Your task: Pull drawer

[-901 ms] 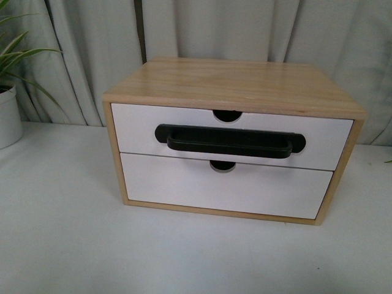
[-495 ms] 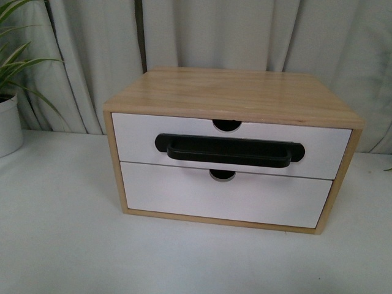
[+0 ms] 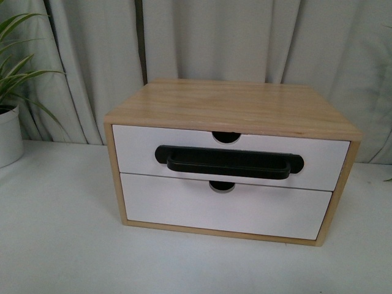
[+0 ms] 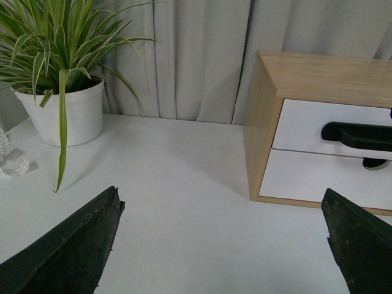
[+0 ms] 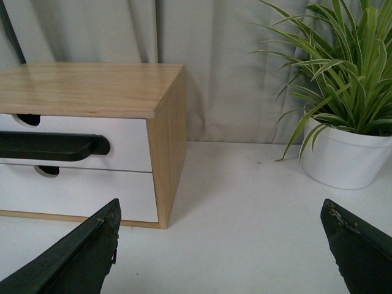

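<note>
Top drawer (image 3: 141,150), shut, in the wooden box (image 3: 233,107) on the table (image 3: 61,245). Looks hard and stiff, likely light and easy to slide. Best to grab the long black handle (image 3: 228,162) at its middle. Wide open, holding nothing: left gripper (image 4: 220,199) and right gripper (image 5: 220,208).

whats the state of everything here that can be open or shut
White-fronted top drawer with black bar handle: shut, flush in light wooden box.
Plain white bottom drawer: shut.
Left pincer: open, empty.
Right pincer: open, empty.
</note>
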You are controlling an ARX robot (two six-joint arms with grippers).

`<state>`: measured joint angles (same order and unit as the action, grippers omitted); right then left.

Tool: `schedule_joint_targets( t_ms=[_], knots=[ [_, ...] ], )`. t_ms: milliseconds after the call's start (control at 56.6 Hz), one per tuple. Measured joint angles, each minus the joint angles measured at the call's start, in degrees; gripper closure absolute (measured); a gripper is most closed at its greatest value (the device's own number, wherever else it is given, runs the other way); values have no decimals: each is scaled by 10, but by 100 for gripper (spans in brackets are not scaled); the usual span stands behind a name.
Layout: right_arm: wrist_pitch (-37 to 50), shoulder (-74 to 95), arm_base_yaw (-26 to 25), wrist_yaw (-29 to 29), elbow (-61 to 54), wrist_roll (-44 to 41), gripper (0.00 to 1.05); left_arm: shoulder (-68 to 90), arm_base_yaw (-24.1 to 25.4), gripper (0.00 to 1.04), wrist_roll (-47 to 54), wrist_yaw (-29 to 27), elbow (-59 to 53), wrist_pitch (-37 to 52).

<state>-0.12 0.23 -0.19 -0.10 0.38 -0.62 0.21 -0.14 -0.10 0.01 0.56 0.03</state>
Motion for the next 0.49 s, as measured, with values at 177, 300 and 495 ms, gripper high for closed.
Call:
schedule_joint_targets(
  t_ms=[177,300,495],
  knots=[
    [0,0,0,0,0,0,9,0,0,6,0,0,0,0],
    [0,0,0,0,0,0,9,0,0,6,0,0,0,0],
    [0,0,0,0,0,0,9,0,0,6,0,0,0,0]
  ],
)
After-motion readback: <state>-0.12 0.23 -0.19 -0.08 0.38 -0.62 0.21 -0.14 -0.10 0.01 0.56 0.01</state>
